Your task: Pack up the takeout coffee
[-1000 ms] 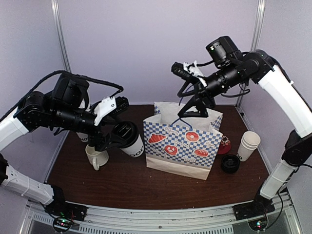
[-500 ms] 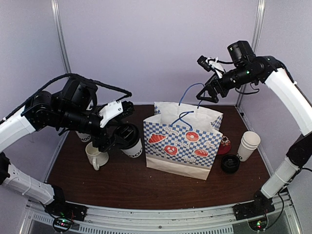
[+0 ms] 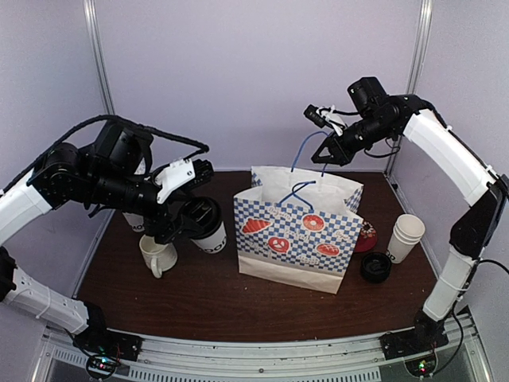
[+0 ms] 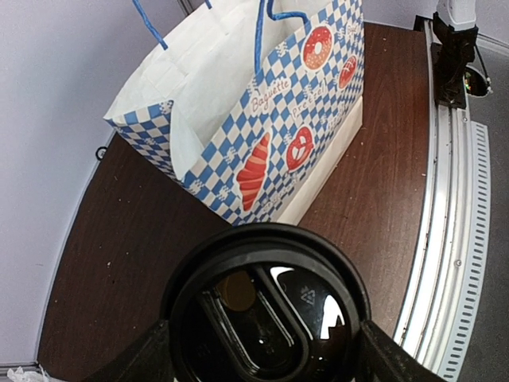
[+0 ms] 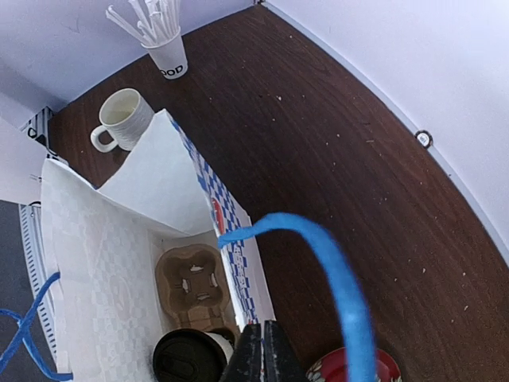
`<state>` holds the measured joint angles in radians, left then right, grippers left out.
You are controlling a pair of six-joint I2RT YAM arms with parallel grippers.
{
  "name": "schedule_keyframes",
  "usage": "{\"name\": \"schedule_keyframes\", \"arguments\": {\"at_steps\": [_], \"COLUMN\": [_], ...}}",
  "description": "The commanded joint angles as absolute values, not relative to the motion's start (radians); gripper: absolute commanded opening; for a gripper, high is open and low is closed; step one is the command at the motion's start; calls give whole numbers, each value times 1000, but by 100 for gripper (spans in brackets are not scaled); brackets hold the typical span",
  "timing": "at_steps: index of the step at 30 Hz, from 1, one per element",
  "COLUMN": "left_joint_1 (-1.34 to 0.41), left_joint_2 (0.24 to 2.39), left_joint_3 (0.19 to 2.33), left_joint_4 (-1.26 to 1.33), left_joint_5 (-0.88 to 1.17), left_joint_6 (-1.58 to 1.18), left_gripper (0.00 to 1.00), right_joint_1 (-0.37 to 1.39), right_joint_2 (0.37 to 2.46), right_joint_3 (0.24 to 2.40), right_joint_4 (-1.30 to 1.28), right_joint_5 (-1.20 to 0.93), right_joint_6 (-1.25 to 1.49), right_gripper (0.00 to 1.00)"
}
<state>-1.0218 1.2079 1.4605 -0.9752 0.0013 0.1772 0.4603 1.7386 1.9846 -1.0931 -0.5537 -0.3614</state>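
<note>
Takeout coffee cup, white with a black lid, hangs in the air just off the left end of the paper bag. It is clamped between the fingers of the left gripper. From the overhead view the cup sits tilted, lid up and back toward the wrist, lettered base pointing down toward the bag. The bag's open mouth lies to the cup's right, but the right arm is plainly the nearer one. I judge the cup has to clear the bag's left rim and come upright before it can go down. Above the bag's far side the right gripper sits at the top of the upstanding blue handle.

From the left wrist, the black lid fills the bottom of the picture with a finger tight against each side. The bag stands beyond the lid and apart from it, its checked face and open top toward the cup.

From the right wrist, the fingertips are pressed together directly over the bag's mouth. The blue handle arches just beside them, and I cannot tell whether it is nipped. Inside the bag lies a brown cup carrier with another lidded cup standing in it. The carrier's bare wells lie toward the bag's end nearest the cream mug, which looks to be the side the held cup comes from.
</note>
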Motion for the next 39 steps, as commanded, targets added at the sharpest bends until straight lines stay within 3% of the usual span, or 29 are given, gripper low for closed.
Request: {"name": "schedule_keyframes", "arguments": {"at_steps": [1, 6, 12, 28, 39], "left_joint_1": [-1004, -1003, -1003, -1042, -1152], "left_joint_2": [1178, 1195, 1228, 1326, 1439], "left_joint_3": [1523, 1621, 1752, 1795, 1781], "left_joint_4": [-988, -1009, -1001, -811, -815], "left_joint_5": [-50, -88, -55, 344, 318], "left_joint_6": [210, 249, 267, 216, 332], "left_gripper": [77, 76, 75, 72, 72], "right_joint_1": [468, 505, 573, 650, 656], "right_joint_2": [1769, 1790, 1746, 1628, 1594], "right_joint_3": [2107, 2189, 2134, 2029, 1973], "right_joint_4": [-1097, -1129, -1139, -1152, -1175], "right_joint_5": [-627, -670, -687, -734, -836], "right_joint_6": [-334, -338, -367, -352, -376], "right_gripper": [2, 0, 0, 2, 2]}}
